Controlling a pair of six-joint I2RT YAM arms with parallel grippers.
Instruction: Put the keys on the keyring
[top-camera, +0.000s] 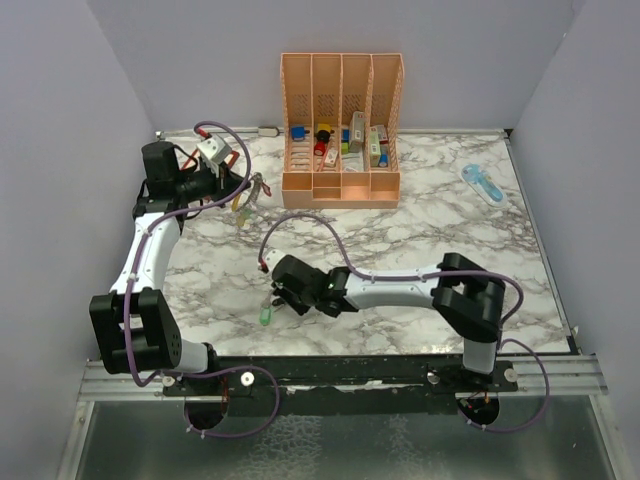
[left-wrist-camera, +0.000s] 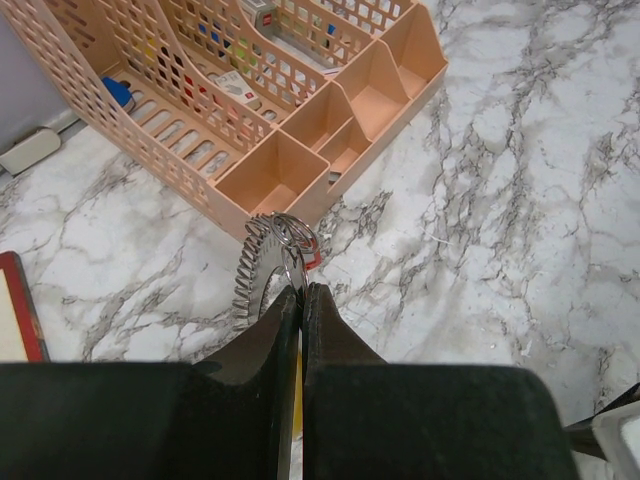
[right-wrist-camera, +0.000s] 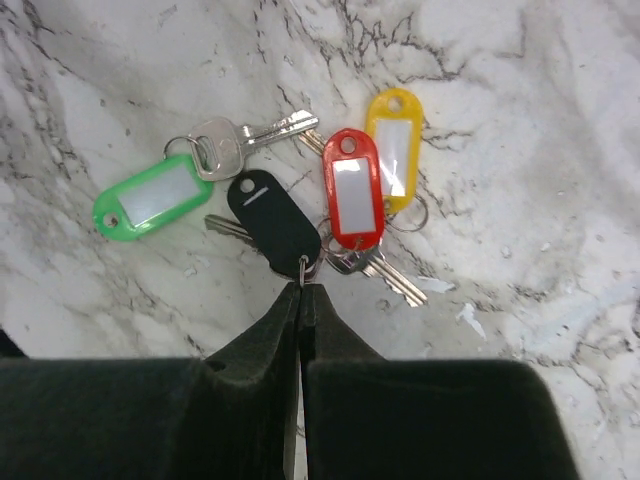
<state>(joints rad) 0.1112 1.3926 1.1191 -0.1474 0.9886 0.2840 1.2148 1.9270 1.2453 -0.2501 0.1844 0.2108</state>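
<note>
My left gripper (top-camera: 238, 192) is shut on the keyring (left-wrist-camera: 289, 234), a thin wire loop held just in front of the peach organizer's near corner. A coiled metal piece (left-wrist-camera: 250, 275) and a red tag (left-wrist-camera: 315, 258) hang from the keyring. My right gripper (right-wrist-camera: 303, 288) is shut on the small split ring of a black-tagged key (right-wrist-camera: 272, 222), low over the marble. Spread on the table beyond its tips are a green-tagged key (right-wrist-camera: 150, 197), a red-tagged key (right-wrist-camera: 352, 200) and a yellow-tagged key (right-wrist-camera: 395, 150). The top view shows the right gripper (top-camera: 275, 290) with the green tag (top-camera: 266, 316) below it.
The peach organizer (top-camera: 340, 192) stands at the back centre with coloured blocks in its slots. A pale blue object (top-camera: 484, 184) lies at the back right. A red-edged flat thing (left-wrist-camera: 14, 305) lies at the left. Purple cables loop over both arms.
</note>
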